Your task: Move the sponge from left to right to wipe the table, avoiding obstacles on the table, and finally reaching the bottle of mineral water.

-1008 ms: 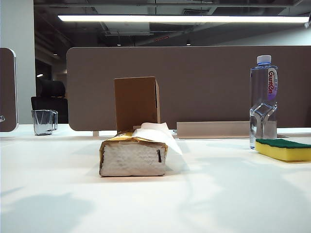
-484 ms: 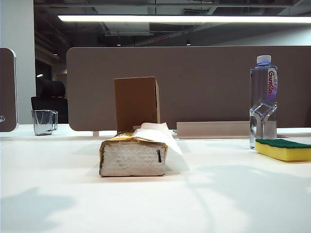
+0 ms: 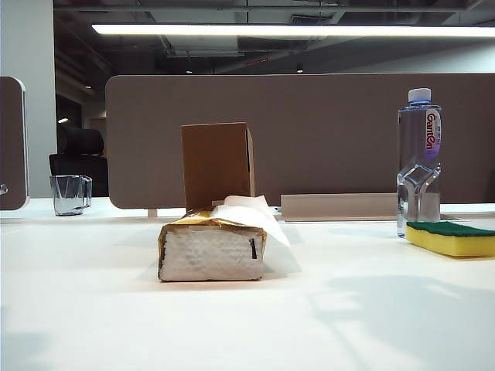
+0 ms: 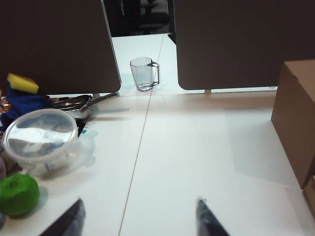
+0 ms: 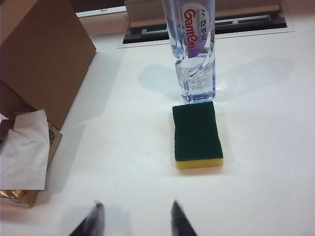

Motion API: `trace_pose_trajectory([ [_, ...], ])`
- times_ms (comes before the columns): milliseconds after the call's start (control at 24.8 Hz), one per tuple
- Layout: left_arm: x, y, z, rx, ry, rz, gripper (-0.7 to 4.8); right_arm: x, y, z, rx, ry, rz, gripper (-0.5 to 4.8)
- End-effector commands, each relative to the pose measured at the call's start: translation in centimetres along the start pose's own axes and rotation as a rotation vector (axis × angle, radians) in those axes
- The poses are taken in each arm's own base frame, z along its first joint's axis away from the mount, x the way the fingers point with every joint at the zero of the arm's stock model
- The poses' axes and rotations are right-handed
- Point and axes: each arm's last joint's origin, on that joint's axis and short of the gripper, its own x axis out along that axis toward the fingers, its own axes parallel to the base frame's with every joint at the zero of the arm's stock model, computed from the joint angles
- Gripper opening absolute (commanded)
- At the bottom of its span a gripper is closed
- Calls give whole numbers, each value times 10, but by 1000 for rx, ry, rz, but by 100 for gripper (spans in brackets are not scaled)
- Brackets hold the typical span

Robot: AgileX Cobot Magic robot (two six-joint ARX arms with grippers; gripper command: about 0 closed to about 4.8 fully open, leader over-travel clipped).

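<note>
Now the sponge (image 5: 198,135) is lying flat on the table (image 3: 247,309), green scouring side up, at the right end of the exterior view, with one short end touching or nearly touching the foot of the bottle of mineral water (image 5: 192,49). Nothing is gripping it. The bottle is standing upright just behind it, white cap on, red lettering showing on its label.

Well apart from these, toward the middle of the table, the tissue pack (image 3: 211,249) is lying with a white sheet sticking out, and the cardboard box (image 3: 217,164) is standing upright right behind it. A glass mug (image 3: 70,193) is sitting far off at the left, by the grey divider.

The right gripper (image 5: 134,219) is hanging above the table short of the sponge, its two dark fingertips parted with only white tabletop between them, holding nothing. The left gripper (image 4: 138,221) is hovering over the left part of the table, fingertips spread wide and empty, with a clear lidded container (image 4: 42,140) and a green ball-like object (image 4: 18,194) off to one side.
</note>
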Motion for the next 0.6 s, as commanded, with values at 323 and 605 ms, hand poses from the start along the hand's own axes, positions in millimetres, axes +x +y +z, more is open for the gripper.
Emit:
trace_pose_trajectory([
  [323,-6,-6,-56,-133,-9,-108,187,-2,0,-17,4,-80,8,111],
  [605,10,-14,-67,-138,-9,-204,133,-1,-2,-51,45,-184,20,33],
])
